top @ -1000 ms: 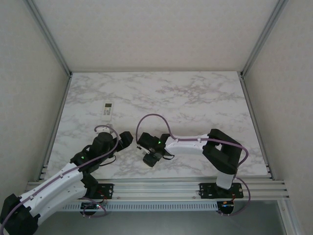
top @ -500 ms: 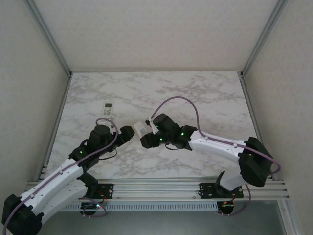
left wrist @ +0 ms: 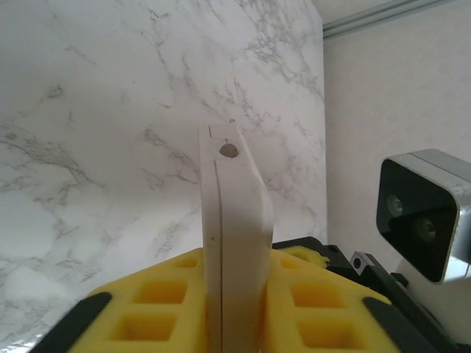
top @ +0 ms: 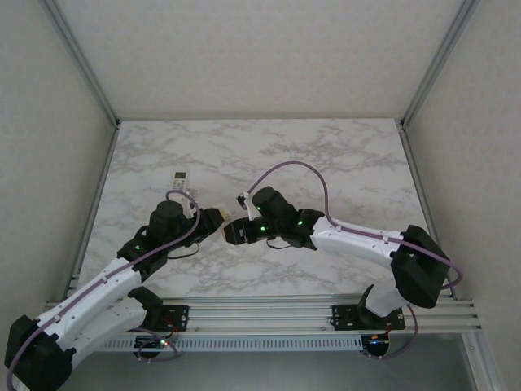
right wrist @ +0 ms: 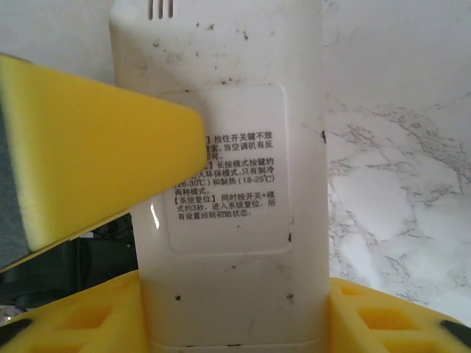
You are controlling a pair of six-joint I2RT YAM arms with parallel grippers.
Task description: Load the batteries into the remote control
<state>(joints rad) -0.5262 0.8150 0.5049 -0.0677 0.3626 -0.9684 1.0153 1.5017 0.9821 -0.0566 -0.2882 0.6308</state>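
Around the remote control [right wrist: 302,184] the marble table [top: 342,163] spreads on every side. The overhead view has the left arm [top: 106,285] reaching in from its left and the right arm [top: 366,240] from its right, so that the left gripper [top: 216,221] and the right gripper [top: 234,232] meet on it. From above, the remote control is nearly hidden between them. A second remote [top: 180,179] lies flat on the table, well apart, behind and to the left of the held one.

The wrist views add the grips. The left wrist view sees the remote control edge-on, with the left gripper's yellow pads [left wrist: 190,294] clamped tight on its two broad faces and the right wrist's camera [left wrist: 423,213] just to its right. The right wrist view faces its back: the right gripper's pads [right wrist: 397,309] hold its narrow sides at a middling spread, and one left pad lies across its printed label [right wrist: 235,191]. A small dark hole [left wrist: 229,150] marks its top edge.

A second ago the arms stood apart, the right arm folded back and the left jaws wide. Half a second ago the right gripper had carried the remote control up to them. The second remote has not moved
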